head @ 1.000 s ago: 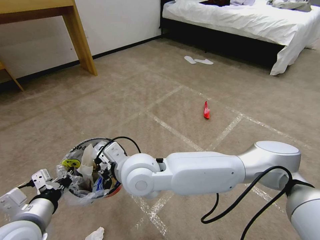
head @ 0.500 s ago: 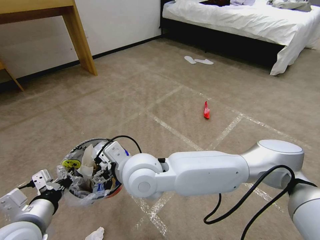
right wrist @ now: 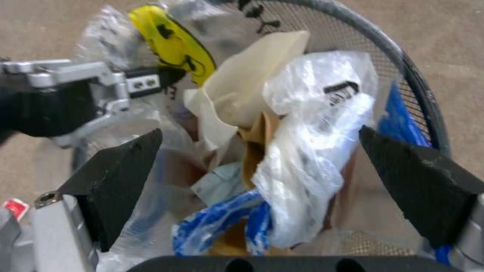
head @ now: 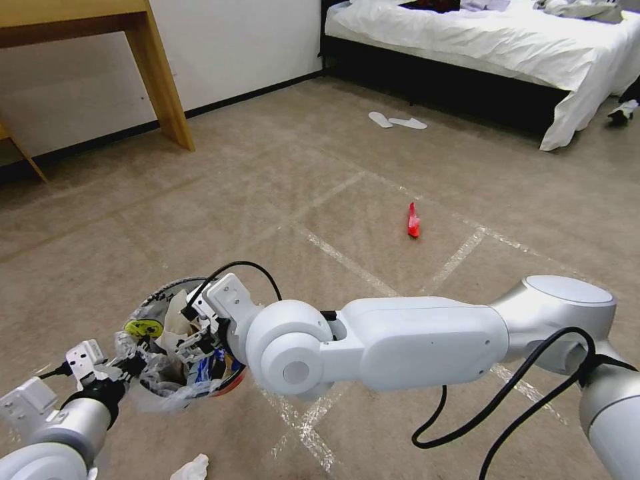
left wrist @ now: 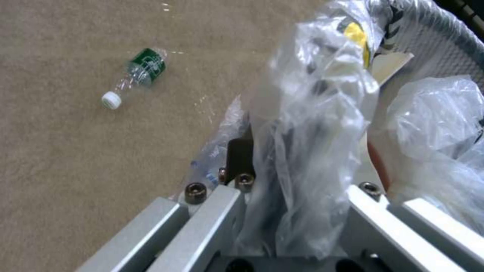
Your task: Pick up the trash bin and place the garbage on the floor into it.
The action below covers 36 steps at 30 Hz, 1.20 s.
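Hiding the trash bin (head: 175,393) rim — right gripper (head: 200,333), fingers (right wrist: 116,177) spread.

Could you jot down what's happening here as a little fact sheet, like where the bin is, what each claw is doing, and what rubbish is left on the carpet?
Bin: trash bin, held off the carpet, stuffed with bags and paper
Left claw: clamped on the bin's rim and plastic liner
Right claw: open, over the bin's mouth, gripping nothing
Left on carpet: red wrapper, white tissue, plastic bottle
Surroundings: bed, wooden table leg
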### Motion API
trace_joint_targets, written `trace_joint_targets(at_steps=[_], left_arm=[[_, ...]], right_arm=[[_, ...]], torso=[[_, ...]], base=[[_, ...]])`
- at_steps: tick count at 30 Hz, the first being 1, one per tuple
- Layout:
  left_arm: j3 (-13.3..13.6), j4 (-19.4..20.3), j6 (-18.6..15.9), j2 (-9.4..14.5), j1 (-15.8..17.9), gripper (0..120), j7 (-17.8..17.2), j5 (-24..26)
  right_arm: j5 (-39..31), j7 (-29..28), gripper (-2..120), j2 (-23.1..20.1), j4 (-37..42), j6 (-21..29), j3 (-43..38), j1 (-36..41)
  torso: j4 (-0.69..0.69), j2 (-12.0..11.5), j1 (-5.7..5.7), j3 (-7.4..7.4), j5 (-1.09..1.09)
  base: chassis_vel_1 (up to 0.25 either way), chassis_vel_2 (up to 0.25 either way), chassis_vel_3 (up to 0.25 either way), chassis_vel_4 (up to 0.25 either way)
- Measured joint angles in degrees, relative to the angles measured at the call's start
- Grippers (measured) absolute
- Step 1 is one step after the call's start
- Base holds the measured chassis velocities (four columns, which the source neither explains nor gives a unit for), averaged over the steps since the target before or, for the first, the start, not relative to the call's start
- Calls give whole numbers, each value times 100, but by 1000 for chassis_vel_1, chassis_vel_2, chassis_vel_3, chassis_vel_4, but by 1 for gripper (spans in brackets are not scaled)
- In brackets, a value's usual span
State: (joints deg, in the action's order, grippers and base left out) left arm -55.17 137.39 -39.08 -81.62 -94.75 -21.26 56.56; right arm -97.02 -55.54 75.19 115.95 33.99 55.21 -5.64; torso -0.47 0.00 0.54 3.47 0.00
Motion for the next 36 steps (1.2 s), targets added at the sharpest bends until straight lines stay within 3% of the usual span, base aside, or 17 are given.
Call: trace_joint_targets(at_steps=[13,22,25,26,27,29,31,32,33,35,36], left_arm=[[-70,9,8,30,-8,1,9,20],[-170,-72,13,145,56,1,3,59],[-227,-72,13,203,56,1,-19,98],[-227,-72,13,203,56,1,-19,98],[-257,-71,13,219,52,1,-23,125],[-271,-72,13,223,47,1,-27,130],[-305,-71,15,233,23,1,-27,140],[-305,-71,15,233,23,1,-27,140],[-313,-72,16,229,27,1,-28,141],[-315,-72,17,222,31,1,-28,142],[-323,-72,19,210,33,1,-30,142]], right_arm=[[-48,-81,99,77,137,5,-77,-35],[119,117,99,-666,959,-163,-1105,226],[353,462,99,-1374,1293,-368,-1784,564],[353,462,99,-1374,1293,-368,-1784,564],[681,781,100,-1711,1424,-580,-2138,789],[822,922,100,-1814,1460,-679,-2258,864],[1517,1689,100,-2202,1634,-1298,-2864,1329],[1517,1689,100,-2202,1634,-1298,-2864,1329],[1837,2130,100,-2371,1706,-1656,-3327,1703],[1980,2321,100,-2435,1729,-1831,-3580,1936],[2202,2631,100,-2528,1750,-2151,-4021,2408]], torso=[[0,0,0,0,0],[0,0,0,-1,0],[-1,0,0,0,2],[-1,0,0,0,2],[-2,0,0,-1,2],[-2,0,0,-1,2],[0,0,0,0,2],[0,0,0,0,2],[1,0,0,-1,1],[0,0,0,-1,0],[-1,0,0,-1,3]], base=[[0,0,0,0],[0,0,0,0],[0,0,0,0],[0,0,0,0],[0,0,0,0],[0,0,0,0],[0,0,0,0],[0,0,0,0],[0,0,0,0],[0,0,0,0],[0,0,0,0]])
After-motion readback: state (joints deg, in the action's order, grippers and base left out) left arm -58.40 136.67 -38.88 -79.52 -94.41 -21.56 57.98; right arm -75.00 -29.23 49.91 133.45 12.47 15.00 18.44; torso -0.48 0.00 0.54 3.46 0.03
